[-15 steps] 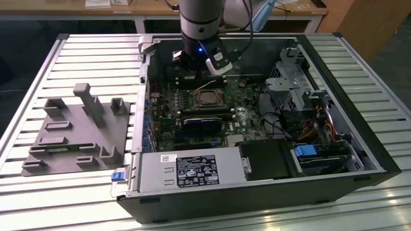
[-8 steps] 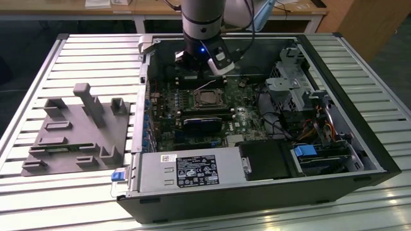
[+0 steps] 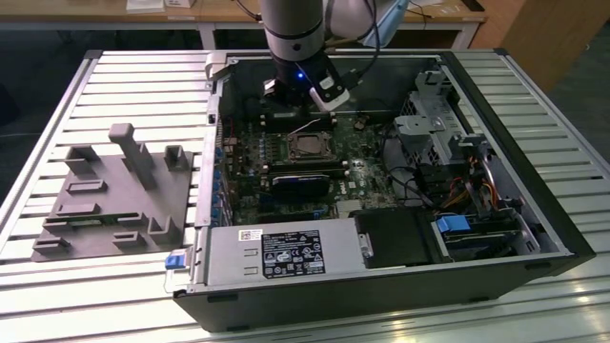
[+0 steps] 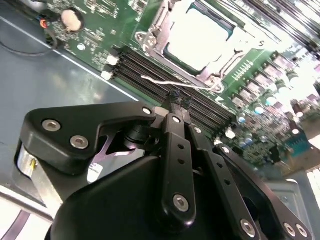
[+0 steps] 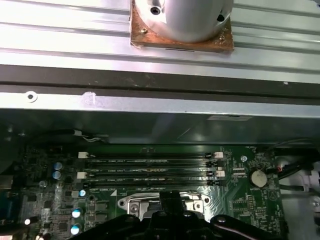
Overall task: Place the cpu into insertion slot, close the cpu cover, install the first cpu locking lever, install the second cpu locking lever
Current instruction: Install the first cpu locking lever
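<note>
The cpu (image 4: pixel 197 35) lies seated just beyond the claw (image 4: pixel 176 98)

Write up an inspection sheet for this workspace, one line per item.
Surface: slatted metal table carrying an open computer case.
Job's things: cpu sits in the insertion slot; cpu cover appears down around it; a wire locking lever runs along the socket's edge.
Clutter: grey fixture block beside the case.
Grippers: gripper shut, tip close to the lever; contact unclear.
Cables: wire bundle inside the case.
Surroundings: wooden desks behind.
</note>
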Robot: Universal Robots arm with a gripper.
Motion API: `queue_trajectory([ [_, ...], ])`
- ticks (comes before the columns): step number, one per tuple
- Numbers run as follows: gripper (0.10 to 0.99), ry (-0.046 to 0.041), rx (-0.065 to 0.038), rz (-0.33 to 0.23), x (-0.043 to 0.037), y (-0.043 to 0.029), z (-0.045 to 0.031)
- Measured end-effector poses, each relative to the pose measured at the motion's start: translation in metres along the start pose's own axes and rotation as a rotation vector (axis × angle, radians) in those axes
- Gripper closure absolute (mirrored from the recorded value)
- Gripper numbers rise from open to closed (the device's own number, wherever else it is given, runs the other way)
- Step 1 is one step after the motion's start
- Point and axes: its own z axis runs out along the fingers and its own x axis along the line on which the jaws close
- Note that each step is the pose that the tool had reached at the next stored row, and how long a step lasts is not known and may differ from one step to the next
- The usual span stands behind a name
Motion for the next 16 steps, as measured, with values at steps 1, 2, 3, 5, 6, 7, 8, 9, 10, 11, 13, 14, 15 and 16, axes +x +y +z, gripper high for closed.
queue_trajectory([
  [1,0.984,-0.0061,0.0,-0.002,0.0006,-0.0002,0.0006],
  [2,0.984,-0.0109,-0.001,-0.003,0.0011,-0.0004,0.0013],
  [3,0.984,-0.0149,-0.001,-0.004,0.0016,-0.0007,0.0022],
  [5,0.984,-0.0213,-0.001,-0.006,0.0025,-0.0014,0.0044],
  [6,0.984,-0.024,-0.001,-0.007,0.0029,-0.0017,0.0056],
  [7,0.984,-0.0262,-0.001,-0.008,0.0032,-0.0021,0.0068],
  [8,0.984,-0.0283,-0.001,-0.008,0.0035,-0.0025,0.0082],
  [9,0.984,-0.0302,-0.001,-0.009,0.0038,-0.0029,0.0095],
  [10,0.984,-0.0317,0.0,-0.009,0.004,-0.0033,0.0106],
  [11,0.984,-0.0328,0.002,-0.01,0.0042,-0.0035,0.0116],
  [13,0.984,-0.0338,0.008,-0.011,0.0044,-0.0036,0.0128],
  [14,0.984,-0.0344,0.013,-0.011,0.0044,-0.0036,0.0133],
  [15,0.984,-0.0352,0.019,-0.009,0.0045,-0.0035,0.0138],
  [16,0.984,-0.0359,0.024,-0.008,0.0046,-0.0034,0.0143],
])
